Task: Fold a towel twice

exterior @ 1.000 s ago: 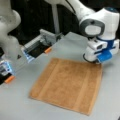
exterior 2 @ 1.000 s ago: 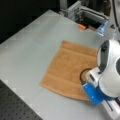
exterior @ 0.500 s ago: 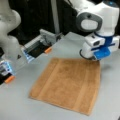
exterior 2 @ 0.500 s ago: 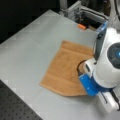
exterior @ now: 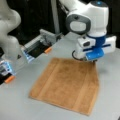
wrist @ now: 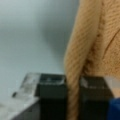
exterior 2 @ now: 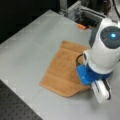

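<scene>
The orange-brown towel (exterior: 66,85) lies spread on the grey table in both front views, with paler bands along it. My gripper (exterior: 93,60) is down at the towel's far right corner in a front view. In the wrist view the gripper (wrist: 72,96) is shut on a raised fold of the towel (wrist: 87,42), which stands pinched between the two black fingers (wrist: 51,96). In a front view the towel (exterior 2: 61,72) shows its corner under the arm's blue hand (exterior 2: 86,75), slightly curled up off the table; the fingertips are hidden there.
A second grey-white arm (exterior: 10,32) and a grey device with orange tabs (exterior: 42,45) stand at a front view's left. Grey equipment (exterior 2: 85,12) and an orange piece (exterior 2: 81,26) sit at a front view's top. A black perforated board (exterior 2: 15,105) borders the table's corner.
The hand has shifted a little toward a front view's left and higher over the towel's corner. The rest of the towel has stayed flat in place.
</scene>
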